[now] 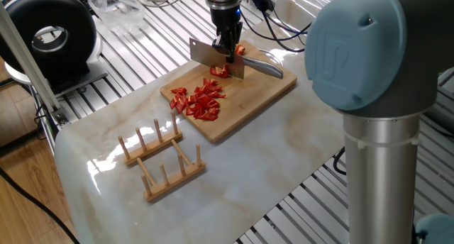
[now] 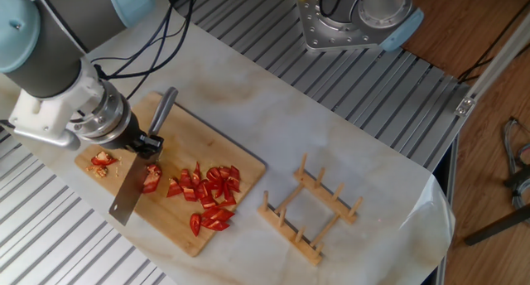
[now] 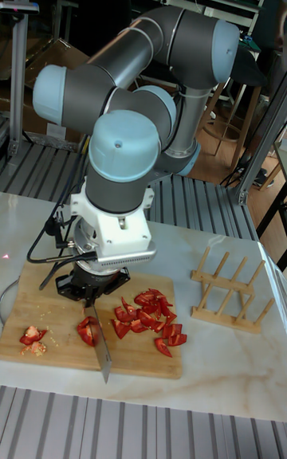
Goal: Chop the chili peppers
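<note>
A knife (image 2: 131,195) is being gripped by the pincer (image 2: 142,144) over the cutting board (image 2: 238,165) on the bench (image 2: 331,136). Chili peppers (image 2: 209,194) are lying chopped just beyond the blade, with one piece (image 2: 151,178) being touched by it.

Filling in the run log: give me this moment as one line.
stage: chopping | gripper: shut on knife | blade: down on a chili piece | cut chili pile: on cutting board | wooden rack: untouched
</note>
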Motion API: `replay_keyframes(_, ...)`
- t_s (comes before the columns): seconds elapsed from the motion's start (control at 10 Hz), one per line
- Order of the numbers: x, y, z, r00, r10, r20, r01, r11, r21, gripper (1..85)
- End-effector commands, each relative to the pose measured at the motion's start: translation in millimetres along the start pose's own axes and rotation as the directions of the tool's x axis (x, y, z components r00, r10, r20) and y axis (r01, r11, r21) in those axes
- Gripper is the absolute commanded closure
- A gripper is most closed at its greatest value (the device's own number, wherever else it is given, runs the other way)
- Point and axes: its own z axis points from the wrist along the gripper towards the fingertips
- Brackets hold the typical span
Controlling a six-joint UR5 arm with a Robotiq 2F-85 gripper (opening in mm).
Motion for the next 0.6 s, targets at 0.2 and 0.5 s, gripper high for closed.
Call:
replay_keyframes(0.2,3.2,-13.5,-3.2,0.999,-0.045,-0.005,0.045,0.998,0.042,84.3)
replay_keyframes(0.5,2.7,-5.8,-3.5,0.999,-0.046,-0.002,0.046,0.999,0.029,84.3)
